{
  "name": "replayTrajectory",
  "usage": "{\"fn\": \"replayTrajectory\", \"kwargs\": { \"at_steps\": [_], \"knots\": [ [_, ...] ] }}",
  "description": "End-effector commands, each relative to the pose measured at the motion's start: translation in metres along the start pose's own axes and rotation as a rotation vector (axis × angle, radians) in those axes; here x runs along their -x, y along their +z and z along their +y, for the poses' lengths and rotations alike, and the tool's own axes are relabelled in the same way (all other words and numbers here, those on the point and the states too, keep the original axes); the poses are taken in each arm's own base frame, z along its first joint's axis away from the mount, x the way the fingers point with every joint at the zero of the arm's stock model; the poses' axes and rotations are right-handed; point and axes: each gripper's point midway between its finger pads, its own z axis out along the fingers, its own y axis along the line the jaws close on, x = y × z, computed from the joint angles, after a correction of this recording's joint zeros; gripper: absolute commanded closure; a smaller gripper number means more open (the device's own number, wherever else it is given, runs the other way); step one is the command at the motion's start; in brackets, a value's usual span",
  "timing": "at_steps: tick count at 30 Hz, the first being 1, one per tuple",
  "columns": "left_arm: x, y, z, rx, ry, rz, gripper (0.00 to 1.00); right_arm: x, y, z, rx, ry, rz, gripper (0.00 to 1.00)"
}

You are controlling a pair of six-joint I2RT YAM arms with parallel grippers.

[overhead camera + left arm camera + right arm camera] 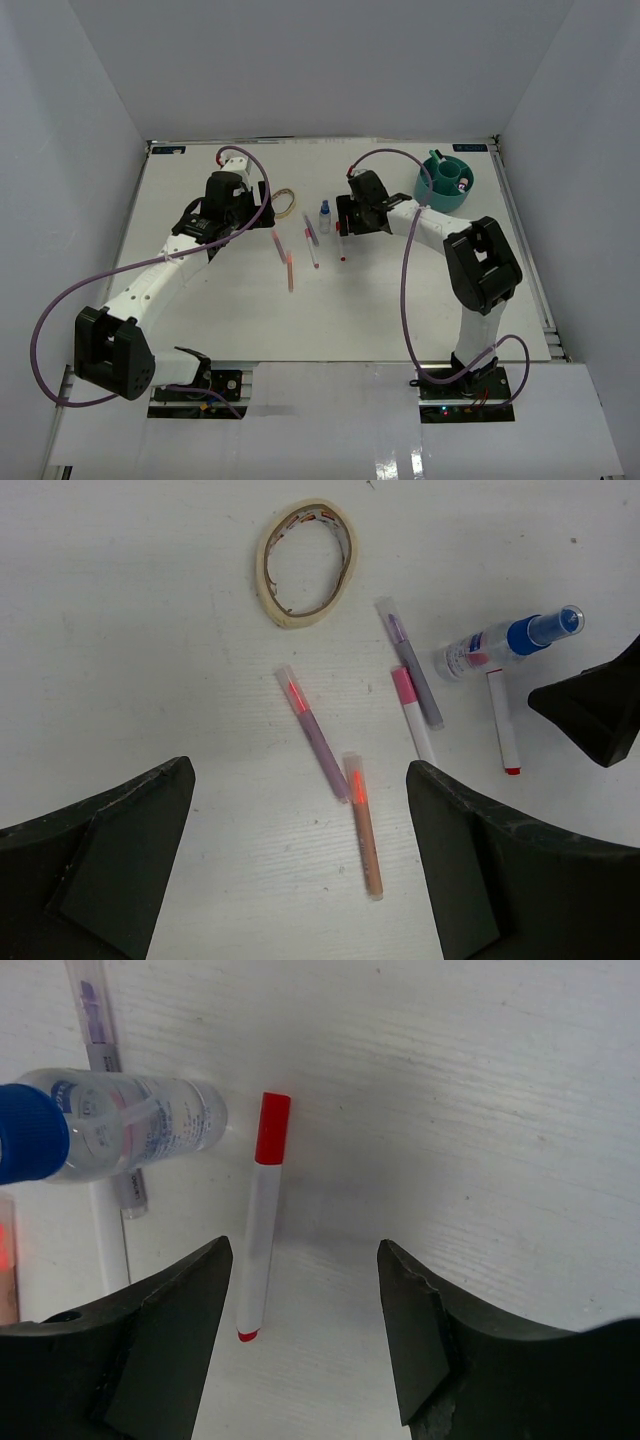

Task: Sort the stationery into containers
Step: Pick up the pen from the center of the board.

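At the far right corner of the white desk (180, 330) stands the round teal plastic organiser (440, 196). Both claws hang over the desk's middle, fingers spread and empty: the left gripper (300, 780) above a thin purple pen (320, 745), the right gripper (303, 1250) over a thin white red-capped pen (262, 1210). The tan roll of masking tape and the small clear blue-capped bottle (500, 645) lie nearer the far edge.

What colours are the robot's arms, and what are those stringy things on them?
The left arm and right arm are both made of white tubes linked by chunky black joints. A thin purple cable loops along each one. The jaws are black and wedge-shaped.
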Motion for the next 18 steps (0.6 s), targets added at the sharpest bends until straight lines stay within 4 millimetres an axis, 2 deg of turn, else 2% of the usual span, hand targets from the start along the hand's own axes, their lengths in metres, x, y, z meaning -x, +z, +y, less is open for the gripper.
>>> {"fn": "replayTrajectory", "kwargs": {
  "at_steps": [1, 6, 18],
  "knots": [
    [0.020, -0.014, 0.000, 0.000, -0.007, -0.062, 0.02, 0.035, 0.002, 0.018, 0.021, 0.017, -0.097, 0.34],
    [0.019, -0.013, 0.000, -0.001, -0.005, -0.059, 0.02, 0.032, 0.012, 0.025, 0.005, 0.007, -0.088, 0.36],
    [0.018, -0.012, -0.001, -0.006, -0.006, -0.054, 0.02, 0.020, 0.034, 0.016, -0.044, 0.024, -0.062, 0.45]
  ]
}}
